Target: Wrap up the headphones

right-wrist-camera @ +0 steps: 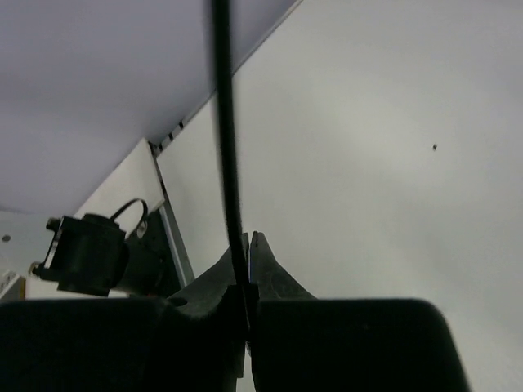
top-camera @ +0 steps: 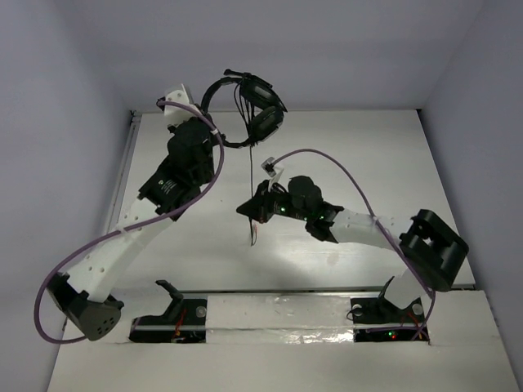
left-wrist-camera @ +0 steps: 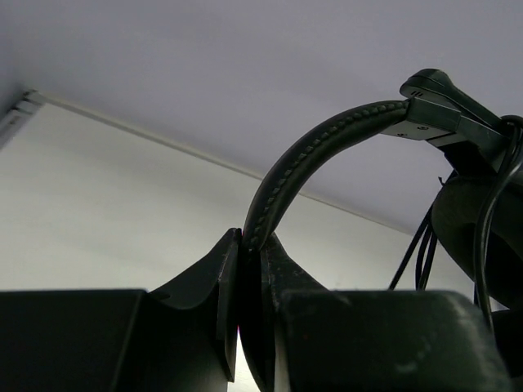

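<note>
We see the left gripper (left-wrist-camera: 250,245) clamped shut on the headband (left-wrist-camera: 310,155) of the headphones (top-camera: 263,121), which hang at upper centre of the top view. The right gripper (right-wrist-camera: 248,249) is pinched closed on the cord (right-wrist-camera: 224,122), mid-frame below them.

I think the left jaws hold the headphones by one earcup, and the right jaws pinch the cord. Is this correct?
Not quite. The left jaws are shut on the headband of the headphones, not on an earcup; the left wrist view shows it. The right jaws do pinch the cord.
</note>
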